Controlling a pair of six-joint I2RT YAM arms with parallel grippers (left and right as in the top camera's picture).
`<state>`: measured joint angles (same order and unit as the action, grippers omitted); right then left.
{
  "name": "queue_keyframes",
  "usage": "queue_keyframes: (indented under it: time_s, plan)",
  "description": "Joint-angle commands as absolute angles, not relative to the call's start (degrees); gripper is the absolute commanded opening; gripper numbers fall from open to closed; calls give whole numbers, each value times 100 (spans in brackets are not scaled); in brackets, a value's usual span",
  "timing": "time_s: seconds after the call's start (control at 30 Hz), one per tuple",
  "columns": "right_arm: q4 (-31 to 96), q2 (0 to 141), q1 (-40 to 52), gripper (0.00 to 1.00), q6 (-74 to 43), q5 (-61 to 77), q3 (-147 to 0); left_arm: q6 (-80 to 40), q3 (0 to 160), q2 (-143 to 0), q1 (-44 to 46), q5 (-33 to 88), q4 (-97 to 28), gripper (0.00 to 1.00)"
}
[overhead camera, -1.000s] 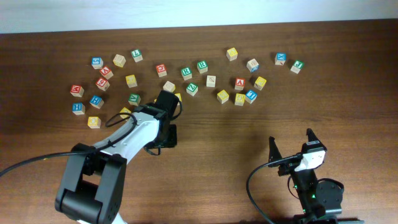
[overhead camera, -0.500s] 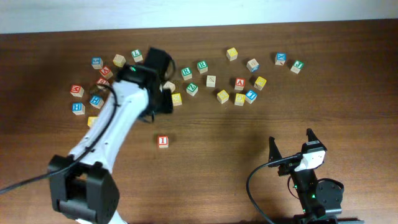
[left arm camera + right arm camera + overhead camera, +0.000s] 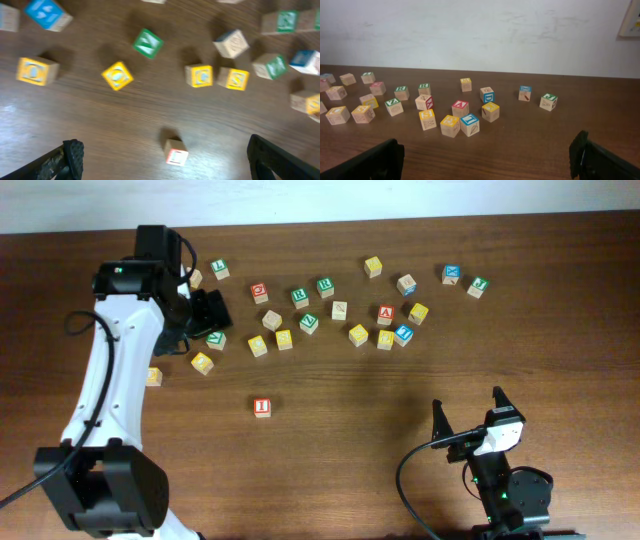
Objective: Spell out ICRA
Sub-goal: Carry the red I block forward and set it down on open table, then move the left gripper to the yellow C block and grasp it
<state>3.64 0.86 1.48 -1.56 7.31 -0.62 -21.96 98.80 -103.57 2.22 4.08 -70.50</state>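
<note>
Swinging away from the table's middle, the left gripper (image 3: 208, 313) has gone to the far left, above the scattered cubes, fingers spread wide and holding nothing. Just right of it, slightly nearer, lies what looks like the yellow C cube (image 3: 259, 345), with another yellow cube (image 3: 284, 339) just beside it on the right. The red I cube (image 3: 262, 407) sits alone, nearer. The red A cube (image 3: 385, 313) lies further right. I cannot tell which green cube is the R.

Fetching C seems next. Best to straddle its near and far faces, not wedge a finger beside the neighbour, then set it just right of I. The right gripper (image 3: 468, 412) waits near right, spread and empty.
</note>
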Motion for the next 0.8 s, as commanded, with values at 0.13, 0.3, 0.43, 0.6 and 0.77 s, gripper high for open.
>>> queue_keyframes:
  time_s: [0.13, 0.3, 0.43, 0.6, 0.77]
  plan:
    - [403, 47, 152, 98, -220, 685, -32, -2320, 9926, -10545, 1111, 97, -7196, 100]
    - [403, 47, 152, 98, -220, 685, -32, -2434, 9926, -10914, 1389, -301, -7251, 94]
    - [403, 47, 152, 98, -220, 685, -32, -2440, 9926, -10919, 1389, -274, -7210, 100]
    - [403, 47, 152, 98, -220, 685, -32, -2445, 9719, -11045, 1389, -285, -6976, 95]
    - [403, 47, 152, 98, -220, 685, -32, -2766, 9662, -11459, 1374, -327, -6657, 90]
